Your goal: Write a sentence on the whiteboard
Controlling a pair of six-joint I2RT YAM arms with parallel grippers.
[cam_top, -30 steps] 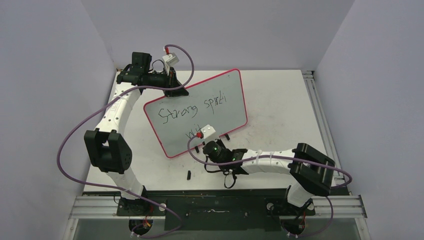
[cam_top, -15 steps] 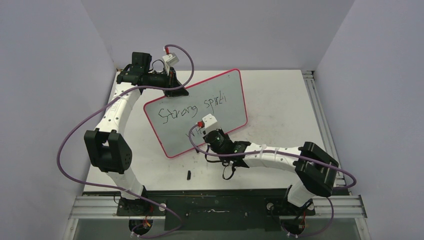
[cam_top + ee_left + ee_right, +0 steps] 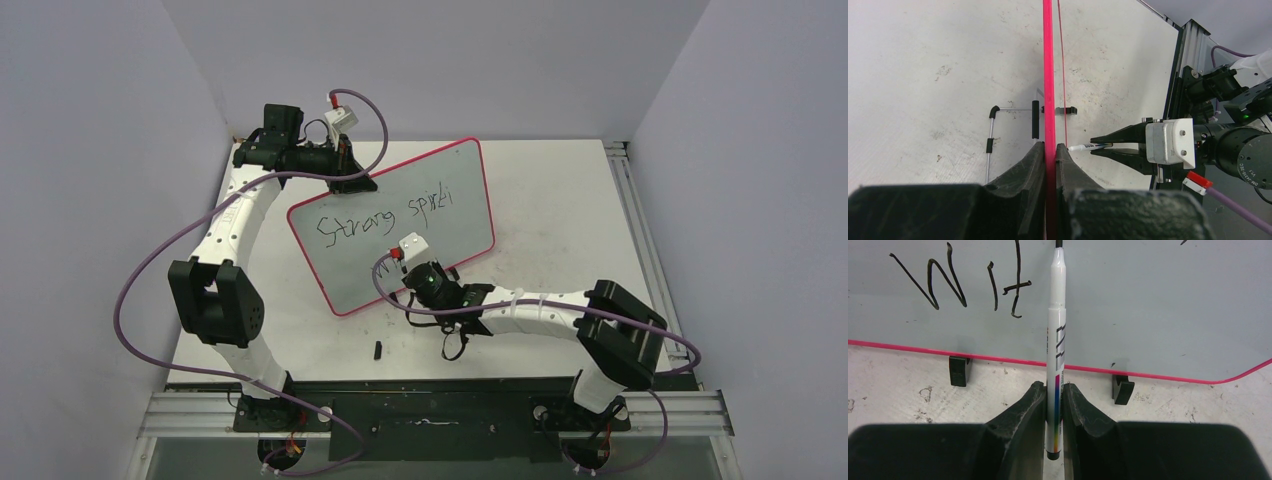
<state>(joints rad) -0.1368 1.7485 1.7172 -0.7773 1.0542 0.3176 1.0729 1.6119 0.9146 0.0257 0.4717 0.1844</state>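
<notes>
The whiteboard (image 3: 345,275), pale with a pink rim, stands tilted on the table. The sentence (image 3: 385,218) reads "Strong spirit" on the top line. Below it "Wit" (image 3: 973,282) shows in the right wrist view. My left gripper (image 3: 350,180) is shut on the board's upper left rim (image 3: 1049,100). My right gripper (image 3: 408,272) is shut on a white marker (image 3: 1056,340), which also shows in the left wrist view (image 3: 1088,147). The marker's tip points at the board just right of the "t". Its contact is cut off by the frame's top edge.
A small black marker cap (image 3: 378,349) lies on the table near the front. The board's black feet (image 3: 959,371) (image 3: 1122,389) rest on the scuffed tabletop. A wire stand piece (image 3: 990,145) lies behind the board. Grey walls enclose the table, and a metal rail (image 3: 630,200) runs along its right edge.
My right gripper with the marker moved up and right along the board's lower part, then came back a little down and left. The left arm and the board stayed still.
</notes>
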